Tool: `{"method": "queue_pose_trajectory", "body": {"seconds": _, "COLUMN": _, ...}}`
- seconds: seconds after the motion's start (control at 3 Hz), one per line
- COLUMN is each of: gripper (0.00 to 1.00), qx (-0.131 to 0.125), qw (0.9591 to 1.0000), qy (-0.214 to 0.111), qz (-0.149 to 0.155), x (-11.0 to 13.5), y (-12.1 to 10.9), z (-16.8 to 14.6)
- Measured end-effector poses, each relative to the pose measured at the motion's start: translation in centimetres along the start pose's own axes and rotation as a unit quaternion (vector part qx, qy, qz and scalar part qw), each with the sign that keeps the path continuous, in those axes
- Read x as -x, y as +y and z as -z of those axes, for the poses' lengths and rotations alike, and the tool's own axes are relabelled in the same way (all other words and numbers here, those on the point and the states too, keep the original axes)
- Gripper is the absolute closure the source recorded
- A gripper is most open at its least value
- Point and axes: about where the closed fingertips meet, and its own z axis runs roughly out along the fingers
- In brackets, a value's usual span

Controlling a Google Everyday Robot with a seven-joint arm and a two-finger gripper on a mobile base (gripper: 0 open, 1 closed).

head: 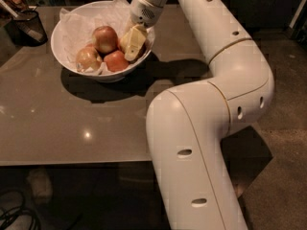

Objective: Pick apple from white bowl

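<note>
The white bowl (64,42), lined with crumpled white paper, stands at the table's far left. Three apples show in it. A pale yellow apple with a soft red blush (88,59) lies at the front left. A darker red-topped apple (105,38) lies behind it, and an all-red apple (116,60) lies at the front. My gripper (132,43) reaches down into the bowl's right side, beside the red-topped and all-red apples and to the right of the pale one. It partly hides a pale yellow object beneath it.
A small dark mesh cup (29,25) with utensils stands at the table's far left corner. The brown table (72,123) extends toward the front. My large white arm (216,104) fills the right side. Cables lie on the floor at the lower left (14,214).
</note>
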Motion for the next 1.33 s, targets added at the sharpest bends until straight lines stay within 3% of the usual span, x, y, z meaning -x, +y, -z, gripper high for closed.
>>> {"method": "queue_pose_trajectory", "body": {"seconds": 0.33, "gripper": 0.43, "qx": 0.0, "qw": 1.0, "qy": 0.0, "qz": 0.0, "x": 0.0, "y": 0.0, "z": -0.02}}
{"method": "queue_pose_trajectory", "body": {"seconds": 1.0, "gripper": 0.9, "qx": 0.0, "qw": 1.0, "qy": 0.0, "qz": 0.0, "x": 0.0, "y": 0.0, "z": -0.02}}
{"method": "queue_pose_trajectory", "body": {"seconds": 1.33, "gripper": 1.0, "qx": -0.017, "qw": 0.9998, "qy": -0.009, "qz": 0.0, "x": 0.56, "y": -1.0, "z": -0.3}}
